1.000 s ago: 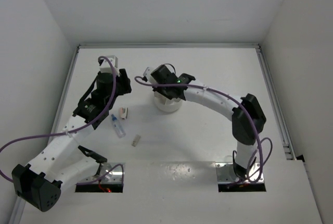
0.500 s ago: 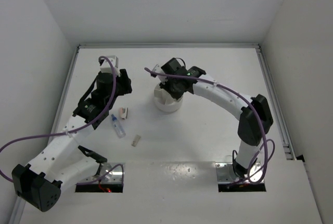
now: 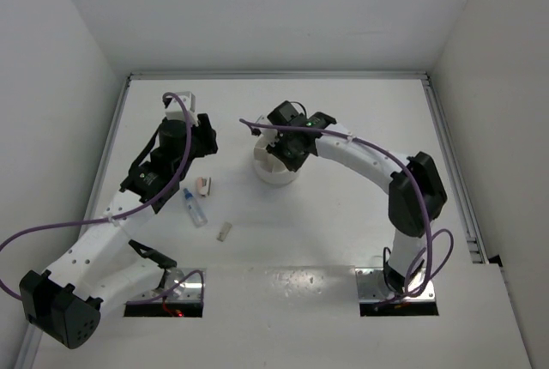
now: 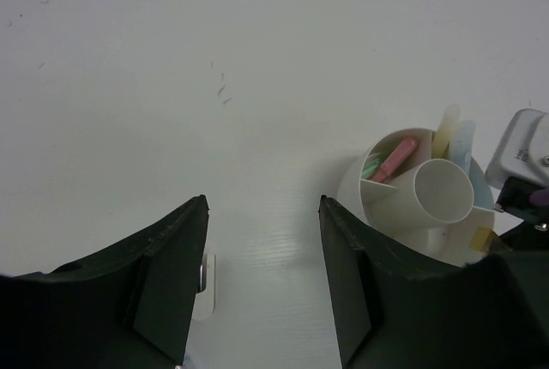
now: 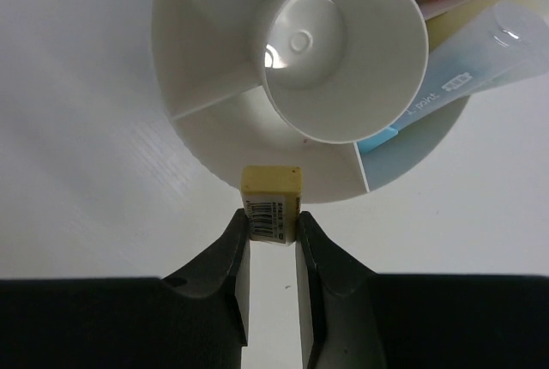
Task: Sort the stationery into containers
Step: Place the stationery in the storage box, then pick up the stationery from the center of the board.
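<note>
While the right gripper (image 5: 273, 230) pinches a barcoded eraser (image 5: 272, 185) at the bowl (image 5: 199, 60) rim, the left gripper (image 4: 263, 225) hangs spread.

Divided bowl (image 5: 206, 60), upper centre of the right wrist view: smooth glossy white plastic with a bright highlight in its centre cup; eraser block (image 5: 272, 182) below it matt tan, wrapped in a printed paper-like sleeve; right gripper (image 5: 272, 225) dark matt plastic; table (image 5: 77, 172) white, faint sheen
</note>
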{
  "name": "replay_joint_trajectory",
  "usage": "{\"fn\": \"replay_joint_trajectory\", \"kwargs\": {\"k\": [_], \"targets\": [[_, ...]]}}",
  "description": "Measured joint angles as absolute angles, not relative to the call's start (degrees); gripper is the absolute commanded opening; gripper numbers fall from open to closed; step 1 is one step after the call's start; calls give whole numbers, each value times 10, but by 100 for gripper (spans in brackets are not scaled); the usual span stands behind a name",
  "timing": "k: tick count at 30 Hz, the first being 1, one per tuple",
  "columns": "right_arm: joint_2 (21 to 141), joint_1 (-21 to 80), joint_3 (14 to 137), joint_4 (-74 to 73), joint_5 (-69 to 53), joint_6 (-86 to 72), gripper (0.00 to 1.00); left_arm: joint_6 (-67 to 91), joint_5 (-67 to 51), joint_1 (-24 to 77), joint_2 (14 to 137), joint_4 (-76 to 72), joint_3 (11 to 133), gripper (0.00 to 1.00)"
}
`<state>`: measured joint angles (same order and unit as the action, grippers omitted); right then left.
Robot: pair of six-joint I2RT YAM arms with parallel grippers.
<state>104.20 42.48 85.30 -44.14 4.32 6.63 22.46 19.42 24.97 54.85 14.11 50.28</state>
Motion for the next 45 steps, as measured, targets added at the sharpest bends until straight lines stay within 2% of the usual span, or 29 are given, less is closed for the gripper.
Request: {"fn": "replay_joint_trajectory", "kwargs": {"k": [9, 12, 17, 19, 25, 26, 28, 29, 30, 31, 34, 35, 36, 38, 39, 41, 42, 43, 45], "targets": [[1079, 423, 862, -440, 44, 76, 12, 225, 194, 250, 548, 141, 503, 60], [1082, 421, 868, -437, 46, 77, 19, 225, 194, 250, 548, 141, 503, 60], [1086, 420, 870, -433, 50, 79, 41, 225, 192, 250, 548, 141, 503, 60], [1087, 420, 870, -429, 54, 80, 46, 225, 192, 250, 548, 141, 503, 60], [1088, 418, 870, -424, 58, 81, 49, 225, 192, 250, 548, 141, 503, 60], [1088, 418, 870, -424, 58, 82, 41, 225, 192, 250, 548, 141, 503, 59], [1087, 418, 870, -425, 57, 86, 22, 226, 190, 250, 548, 141, 503, 40], [1084, 418, 870, -425, 56, 88, 1, 225, 187, 249, 548, 141, 503, 28], [1080, 418, 870, -426, 53, 89, 0, 227, 183, 249, 549, 141, 503, 17], [1072, 418, 870, -425, 48, 90, 0, 227, 177, 249, 550, 140, 503, 1], [1018, 418, 846, -402, 11, 108, 2, 239, 145, 249, 559, 141, 503, 0], [991, 418, 830, -397, -8, 121, 11, 245, 132, 249, 564, 142, 503, 0], [962, 419, 812, -393, -33, 134, 31, 250, 123, 249, 568, 143, 502, 2], [889, 418, 751, -362, -127, 189, 42, 258, 118, 248, 574, 151, 500, 31], [854, 419, 718, -352, -175, 222, 57, 262, 126, 248, 576, 160, 500, 44], [801, 425, 654, -332, -261, 284, 66, 275, 155, 241, 581, 179, 500, 68], [786, 429, 626, -319, -301, 313, 67, 281, 171, 232, 583, 187, 501, 71], [782, 433, 608, -309, -331, 337, 67, 293, 190, 218, 583, 196, 501, 81], [810, 445, 605, -308, -377, 383, 67, 316, 231, 181, 582, 212, 501, 86]]}}
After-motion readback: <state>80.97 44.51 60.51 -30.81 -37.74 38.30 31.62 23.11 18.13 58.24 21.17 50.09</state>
